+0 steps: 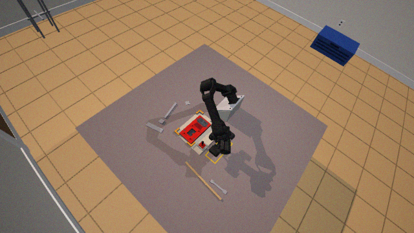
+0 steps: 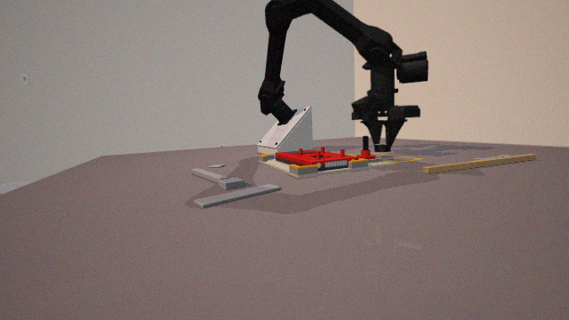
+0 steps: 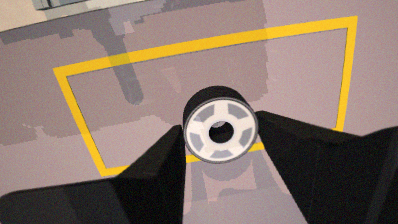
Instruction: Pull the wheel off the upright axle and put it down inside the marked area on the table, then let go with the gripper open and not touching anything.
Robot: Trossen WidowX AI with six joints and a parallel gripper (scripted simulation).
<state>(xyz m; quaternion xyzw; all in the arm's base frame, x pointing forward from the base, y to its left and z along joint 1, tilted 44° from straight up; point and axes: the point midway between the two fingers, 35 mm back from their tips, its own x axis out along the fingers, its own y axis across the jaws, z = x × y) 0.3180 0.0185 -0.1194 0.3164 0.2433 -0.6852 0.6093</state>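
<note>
Top: gripper [image 1: 220, 149] sits over the yellow marked area [image 1: 215, 160], right of the red fixture [image 1: 195, 129].
Exterior: fingertips low, near the table [image 2: 267, 249], right of the upright axle [image 2: 365, 143].
Wrist: fingers clamp the wheel [image 3: 220, 131], inside the yellow outline.

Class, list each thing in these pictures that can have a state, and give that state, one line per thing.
End effector: shut on the wheel.
Wheel: off the axle, gripped, low over the marked area.
Axle: upright, bare.
Marked area: nothing set down in it that shows.
Wooden strip: lying flat on the table, untouched.
</note>
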